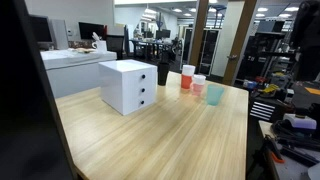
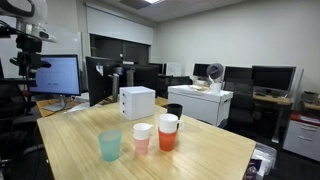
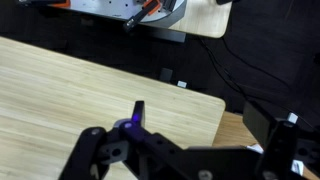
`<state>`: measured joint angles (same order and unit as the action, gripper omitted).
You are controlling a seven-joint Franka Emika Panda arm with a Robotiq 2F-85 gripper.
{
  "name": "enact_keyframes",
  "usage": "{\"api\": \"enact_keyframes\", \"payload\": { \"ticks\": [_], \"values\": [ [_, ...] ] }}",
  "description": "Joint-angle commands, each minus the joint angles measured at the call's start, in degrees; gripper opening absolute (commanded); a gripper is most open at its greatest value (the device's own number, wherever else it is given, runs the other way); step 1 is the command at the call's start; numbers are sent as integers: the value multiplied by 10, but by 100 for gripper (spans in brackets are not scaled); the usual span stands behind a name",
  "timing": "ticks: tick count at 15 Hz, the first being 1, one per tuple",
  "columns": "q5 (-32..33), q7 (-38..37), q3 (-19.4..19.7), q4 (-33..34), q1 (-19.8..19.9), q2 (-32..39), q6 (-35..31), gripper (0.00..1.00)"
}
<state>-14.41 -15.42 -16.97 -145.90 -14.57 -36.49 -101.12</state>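
In the wrist view my gripper (image 3: 200,120) hangs high above a corner of the light wooden table (image 3: 80,90). It is open wide, one dark finger (image 3: 138,110) over the wood and the other (image 3: 266,126) past the table edge, with nothing between them. In both exterior views a white three-drawer box (image 1: 128,85) (image 2: 137,102) stands on the table. Close together stand an orange cup (image 1: 188,77) (image 2: 167,132), a pink cup (image 1: 199,84) (image 2: 142,138) and a teal cup (image 1: 215,94) (image 2: 110,146). A black cup (image 1: 163,73) (image 2: 175,111) stands beside the box. None of them is near the gripper.
Dark floor with cables (image 3: 230,60) lies beyond the table corner. A monitor (image 2: 55,75) stands at one table end. Office desks, chairs and a white cabinet (image 2: 205,100) surround the table. Tools and clutter (image 1: 290,125) fill a bench at the side.
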Motion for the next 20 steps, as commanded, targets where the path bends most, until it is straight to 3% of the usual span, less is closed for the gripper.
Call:
{"api": "enact_keyframes", "payload": {
  "ticks": [1,9,20],
  "values": [
    [0,1,-1,2,2,0,2,100],
    [0,7,4,0,3,-1,1,100],
    [39,17,51,-39,59,-21,-26,100]
  ]
}}
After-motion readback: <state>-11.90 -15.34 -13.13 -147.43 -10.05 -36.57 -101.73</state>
